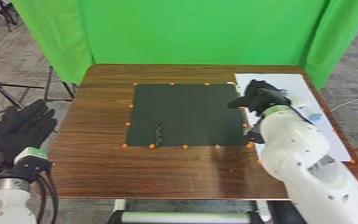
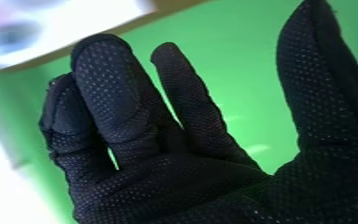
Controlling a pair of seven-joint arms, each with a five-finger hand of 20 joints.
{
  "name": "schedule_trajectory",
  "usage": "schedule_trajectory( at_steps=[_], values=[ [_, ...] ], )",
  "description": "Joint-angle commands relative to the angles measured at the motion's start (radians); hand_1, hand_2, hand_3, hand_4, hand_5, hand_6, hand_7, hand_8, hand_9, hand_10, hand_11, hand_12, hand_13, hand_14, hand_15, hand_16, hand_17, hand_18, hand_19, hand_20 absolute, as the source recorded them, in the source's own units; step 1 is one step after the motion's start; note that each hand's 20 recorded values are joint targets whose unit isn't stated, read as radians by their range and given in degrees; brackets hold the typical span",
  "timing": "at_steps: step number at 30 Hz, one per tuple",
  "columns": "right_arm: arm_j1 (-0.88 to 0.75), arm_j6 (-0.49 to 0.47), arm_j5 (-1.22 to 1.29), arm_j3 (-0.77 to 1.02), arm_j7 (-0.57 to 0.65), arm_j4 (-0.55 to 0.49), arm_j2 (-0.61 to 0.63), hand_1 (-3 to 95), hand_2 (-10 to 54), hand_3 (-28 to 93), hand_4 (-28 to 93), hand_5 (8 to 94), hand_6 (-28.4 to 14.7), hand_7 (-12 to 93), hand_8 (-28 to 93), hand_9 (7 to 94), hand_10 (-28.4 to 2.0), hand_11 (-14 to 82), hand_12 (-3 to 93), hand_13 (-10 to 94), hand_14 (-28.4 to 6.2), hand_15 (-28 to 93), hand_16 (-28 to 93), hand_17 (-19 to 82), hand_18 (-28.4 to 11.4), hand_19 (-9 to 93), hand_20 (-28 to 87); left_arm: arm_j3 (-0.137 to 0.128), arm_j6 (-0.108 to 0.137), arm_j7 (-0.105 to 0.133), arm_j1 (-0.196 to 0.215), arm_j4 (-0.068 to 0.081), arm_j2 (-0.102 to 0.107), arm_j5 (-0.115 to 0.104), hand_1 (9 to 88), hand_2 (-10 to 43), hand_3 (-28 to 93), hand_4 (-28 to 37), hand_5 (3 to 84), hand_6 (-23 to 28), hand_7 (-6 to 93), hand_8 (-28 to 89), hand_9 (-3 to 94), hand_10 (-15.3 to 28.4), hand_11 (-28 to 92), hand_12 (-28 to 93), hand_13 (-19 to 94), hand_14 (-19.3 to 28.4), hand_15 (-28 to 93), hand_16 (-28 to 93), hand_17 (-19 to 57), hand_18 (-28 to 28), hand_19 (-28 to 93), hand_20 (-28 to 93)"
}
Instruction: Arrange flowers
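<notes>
Near mat's [image 1: 182,112] right edge | right robot hand [image 1: 262,98] open, empty | left robot hand [image 1: 17,131] mostly closed, empty, beside table [image 1: 91,172]

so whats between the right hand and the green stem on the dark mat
In the head view, only bare dark mat lies between the right hand and the green stem.

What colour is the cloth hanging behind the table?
The cloth is bright green, seen best in the head view.
</notes>
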Motion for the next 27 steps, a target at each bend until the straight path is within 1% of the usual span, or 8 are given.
schedule_trajectory(
  at_steps=[1, 3, 6, 8, 15, 19, 24, 27],
  values=[
    [-0.176, -0.024, 0.027, 0.193, 0.11, 0.041, 0.189, 29.8, -9.5, 64, -21, 52.7, -13.9, 10, -8, 54.1, -26.1, 9.6, 14.7, 63, -18.7, 69, 21, 32, -28.4, 82, 41, -0.002, -0.041, 0.029, 0.005, -0.012, 0.004, -0.065, 30.3, 16.3, 74, -25.2, 42.8, 7.6, 33.6, -15, 32.9, 14.1, 37, 14, 21, 13.3, 54, -7, -5.9, 13.4, 39, 15],
    [-0.203, -0.04, 0.048, 0.224, 0.123, 0.044, 0.204, 30.5, -9.5, 64, -23, 52.6, -14.0, 10, -8, 54.8, -26.3, 9.8, 14.8, 64, -18.3, 69, 21, 32, -28.4, 83, 41, 0.0, -0.036, 0.024, 0.006, -0.01, 0.009, -0.033, 30.2, 16.3, 74, -25.3, 42.8, 7.5, 33.6, -15, 33.0, 14.1, 37, 14, 21, 13.3, 53, -7, -5.9, 13.4, 39, 15],
    [-0.232, -0.057, 0.048, 0.264, 0.143, 0.054, 0.218, 32.1, -9.5, 64, -26, 52.5, -14.3, 9, -8, 55.0, -25.6, 10.7, 15.6, 63, -18.1, 69, 21, 32, -28.4, 83, 41, 0.007, -0.039, 0.018, -0.007, -0.007, 0.008, -0.042, 30.1, 16.2, 74, -25.4, 42.7, 7.4, 33.6, -15, 33.0, 14.0, 36, 14, 21, 13.3, 53, -7, -5.9, 13.5, 39, 15],
    [-0.249, -0.068, 0.053, 0.284, 0.153, 0.053, 0.224, 33.9, -9.5, 63, -28, 52.4, -14.4, 9, -8, 55.1, -25.1, 11.3, 16.2, 63, -17.9, 69, 22, 31, -28.4, 83, 42, 0.014, -0.042, 0.012, -0.015, -0.003, 0.007, -0.035, 30.1, 16.2, 73, -25.5, 42.6, 7.2, 33.6, -15, 33.1, 13.9, 36, 14, 21, 13.3, 53, -7, -5.9, 13.5, 39, 15],
    [-0.267, -0.167, 0.128, 0.325, 0.204, 0.059, 0.236, 37.9, -9.5, 61, -28, 56.5, -13.7, 10, -8, 57.1, -24.1, 13.4, 16.9, 62, -17.7, 70, 22, 31, -28.4, 83, 43, 0.017, -0.048, 0.035, -0.001, -0.008, 0.01, -0.047, 29.4, 15.4, 74, -25.2, 42.5, 7.1, 33.7, -15, 33.1, 13.8, 36, 14, 21, 13.5, 53, -7, -6.0, 13.5, 38, 15],
    [-0.265, -0.188, 0.141, 0.312, 0.216, 0.104, 0.225, 40.2, -9.5, 61, -28, 59.0, -13.0, 10, -8, 58.0, -22.9, 14.2, 17.2, 62, -17.6, 70, 23, 31, -28.4, 82, 43, 0.014, -0.042, 0.022, -0.003, -0.012, 0.007, -0.041, 28.7, 14.8, 74, -25.3, 42.4, 7.1, 33.6, -15, 33.3, 13.9, 36, 14, 21, 13.6, 53, -7, -6.0, 13.5, 38, 15],
    [-0.26, -0.151, 0.119, 0.282, 0.196, 0.141, 0.206, 44.2, -9.5, 61, -28, 61.0, -11.2, 12, -9, 60.9, -21.0, 15.8, 17.3, 62, -16.8, 69, 23, 31, -28.4, 82, 43, 0.009, -0.04, 0.028, 0.003, -0.017, 0.009, -0.048, 28.4, 14.7, 74, -25.7, 42.5, 7.2, 33.4, -15, 33.5, 14.2, 36, 14, 21, 13.5, 53, -7, -5.9, 13.5, 38, 15],
    [-0.258, -0.134, 0.179, 0.286, 0.2, 0.137, 0.2, 46.1, -9.5, 64, -28, 65.0, -8.3, 15, -10, 66.4, -18.6, 18.9, 18.6, 65, -15.3, 68, 24, 32, -28.4, 83, 41, 0.022, -0.044, 0.023, -0.016, -0.011, 0.007, -0.058, 28.3, 14.7, 74, -25.7, 42.4, 7.3, 33.2, -15, 33.6, 14.3, 36, 14, 21, 13.4, 52, -7, -5.8, 13.5, 38, 15]
  ],
)
